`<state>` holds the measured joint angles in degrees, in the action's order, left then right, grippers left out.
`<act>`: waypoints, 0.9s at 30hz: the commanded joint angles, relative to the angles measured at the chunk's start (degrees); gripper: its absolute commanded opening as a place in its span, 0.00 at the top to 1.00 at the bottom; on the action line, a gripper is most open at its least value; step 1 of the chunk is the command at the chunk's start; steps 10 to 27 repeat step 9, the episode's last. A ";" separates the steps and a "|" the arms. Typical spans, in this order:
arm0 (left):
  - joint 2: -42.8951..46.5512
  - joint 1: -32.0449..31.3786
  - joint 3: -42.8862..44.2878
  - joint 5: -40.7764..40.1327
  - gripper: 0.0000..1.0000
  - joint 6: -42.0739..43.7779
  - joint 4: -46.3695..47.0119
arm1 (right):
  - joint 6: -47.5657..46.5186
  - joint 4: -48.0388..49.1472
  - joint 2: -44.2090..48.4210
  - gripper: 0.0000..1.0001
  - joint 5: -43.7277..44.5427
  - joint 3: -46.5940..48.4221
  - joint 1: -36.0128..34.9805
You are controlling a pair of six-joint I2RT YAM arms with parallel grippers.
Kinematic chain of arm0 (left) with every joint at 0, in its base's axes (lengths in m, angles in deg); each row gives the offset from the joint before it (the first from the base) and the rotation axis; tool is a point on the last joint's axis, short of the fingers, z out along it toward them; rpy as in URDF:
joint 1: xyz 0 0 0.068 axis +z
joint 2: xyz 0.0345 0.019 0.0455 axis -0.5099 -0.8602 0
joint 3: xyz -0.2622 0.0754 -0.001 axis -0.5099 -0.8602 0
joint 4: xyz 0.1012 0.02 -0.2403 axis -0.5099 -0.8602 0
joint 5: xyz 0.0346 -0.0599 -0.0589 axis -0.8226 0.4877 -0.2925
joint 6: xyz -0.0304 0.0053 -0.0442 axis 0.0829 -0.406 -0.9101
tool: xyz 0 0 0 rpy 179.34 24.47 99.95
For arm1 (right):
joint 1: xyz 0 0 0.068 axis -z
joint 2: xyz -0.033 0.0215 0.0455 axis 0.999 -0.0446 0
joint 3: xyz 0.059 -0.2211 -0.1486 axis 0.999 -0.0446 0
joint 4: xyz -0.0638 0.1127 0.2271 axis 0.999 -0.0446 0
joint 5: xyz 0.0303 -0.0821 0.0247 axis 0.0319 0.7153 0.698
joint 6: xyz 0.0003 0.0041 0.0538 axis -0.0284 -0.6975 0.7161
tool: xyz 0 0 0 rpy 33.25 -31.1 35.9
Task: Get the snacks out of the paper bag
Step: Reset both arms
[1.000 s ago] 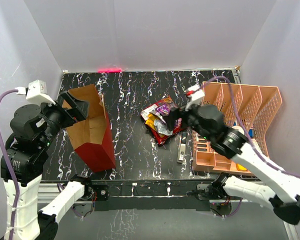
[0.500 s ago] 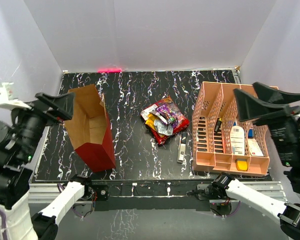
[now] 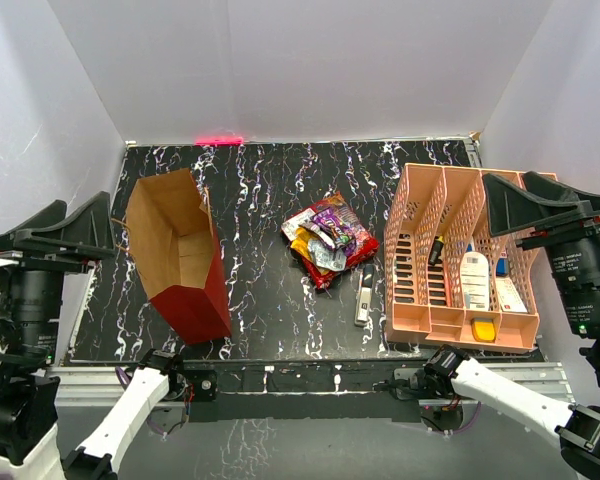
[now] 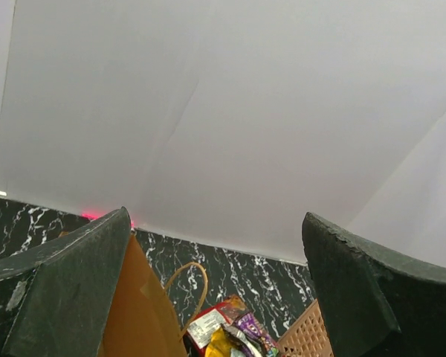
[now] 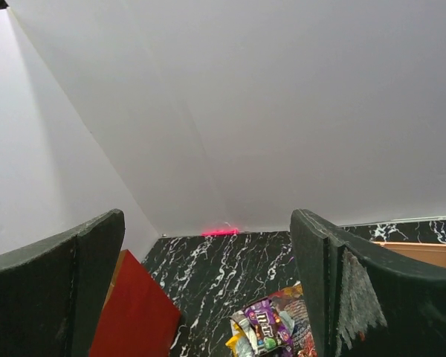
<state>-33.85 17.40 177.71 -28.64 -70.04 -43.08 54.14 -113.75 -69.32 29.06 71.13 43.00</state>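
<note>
Heap of snacks [image 3: 325, 240] right of paper bag [image 3: 180, 255], not touching. Left of bag, left gripper [image 4: 215, 216]; far right, right gripper [image 5: 208, 213]. Both sets of fingers wide, empty.

bag [image 3: 185, 262] — glossy red, kraft inside | snacks [image 3: 325, 240] — crinkly foil | rack [image 3: 460, 258] — plastic lattice

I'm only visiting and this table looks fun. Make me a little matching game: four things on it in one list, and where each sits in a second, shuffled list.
Things:
1. paper bag
2. snacks
3. orange file rack
4. slim grey gadget

Places:
A. heaped in the middle of the table
B. right side of the table
C. lying between the heap and the rack
D. left side of the table, mouth open

Pairs: 1-D, 2-A, 3-B, 4-C.
</note>
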 commanded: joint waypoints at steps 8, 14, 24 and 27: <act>-3.98 0.24 -1.17 -0.37 0.02 0.53 3.39 | -3.48 0.86 -2.30 0.02 5.44 1.22 0.25; -4.45 0.25 -1.12 -0.08 0.02 0.77 3.29 | -4.17 0.54 -2.77 0.02 5.05 1.41 0.27; -4.45 0.25 -1.12 -0.08 0.02 0.77 3.29 | -4.17 0.54 -2.77 0.02 5.05 1.41 0.27; -4.45 0.25 -1.12 -0.08 0.02 0.77 3.29 | -4.17 0.54 -2.77 0.02 5.05 1.41 0.27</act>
